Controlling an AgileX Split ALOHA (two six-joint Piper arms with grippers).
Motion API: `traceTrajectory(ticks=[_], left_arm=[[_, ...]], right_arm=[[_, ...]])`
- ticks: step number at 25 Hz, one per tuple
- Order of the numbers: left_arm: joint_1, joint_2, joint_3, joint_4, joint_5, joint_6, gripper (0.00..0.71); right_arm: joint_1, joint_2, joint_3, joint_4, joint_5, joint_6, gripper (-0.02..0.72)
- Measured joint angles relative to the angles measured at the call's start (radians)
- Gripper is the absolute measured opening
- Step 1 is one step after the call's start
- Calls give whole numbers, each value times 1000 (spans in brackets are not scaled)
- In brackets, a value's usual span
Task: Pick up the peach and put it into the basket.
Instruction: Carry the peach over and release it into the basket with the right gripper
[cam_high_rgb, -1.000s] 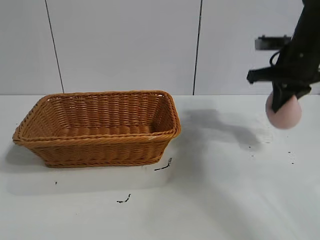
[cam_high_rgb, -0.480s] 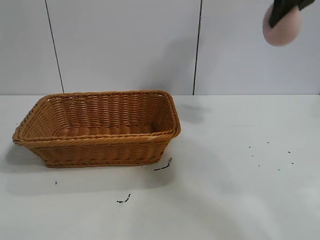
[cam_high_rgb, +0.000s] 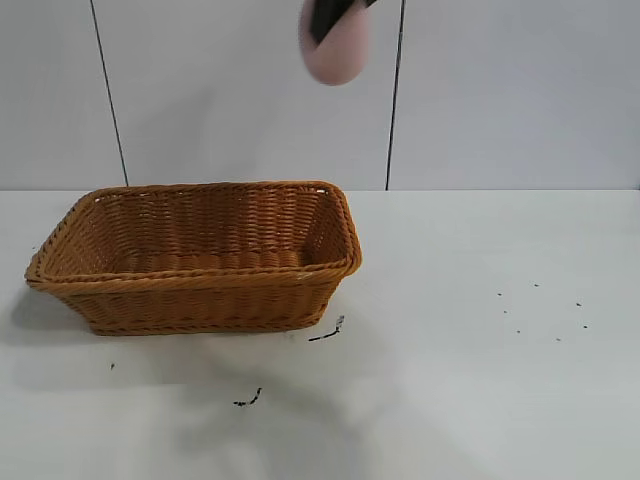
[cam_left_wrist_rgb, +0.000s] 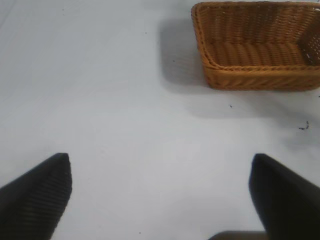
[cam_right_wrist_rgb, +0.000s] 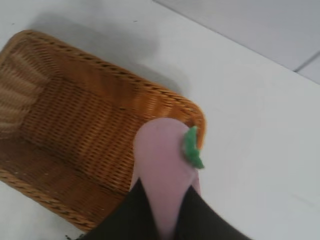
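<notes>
Peach clamped between right gripper jaws – high above basket, left gripper spread wide

The right gripper has carried the peach up and leftward: from the right edge of the frame, just above table level, to the top right corner, and now to top centre, above the basket's right end. Its shadow has left the right tabletop.
</notes>
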Motion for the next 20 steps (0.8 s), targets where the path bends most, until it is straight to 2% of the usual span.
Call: traceTrajectory(ticks=[7,11,12,16,17,20], left_arm=[[0,0,0,0,0,0,693],[0,0,0,0,0,0,693],[0,0,0,0,0,0,693],[0,0,0,0,0,0,693],[0,0,0,0,0,0,693],[0,0,0,0,0,0,693]], right_arm=[[10,169,0,-1,-114,0,-12],[10,192,0,-1,-119,0,18],[10,192,0,-1,-122,0,74],[10,187,0,-1,-133,-1,512],[10,186,0,-1,-133,-1,586],[10,169,-8,-1,-119,-1,671]])
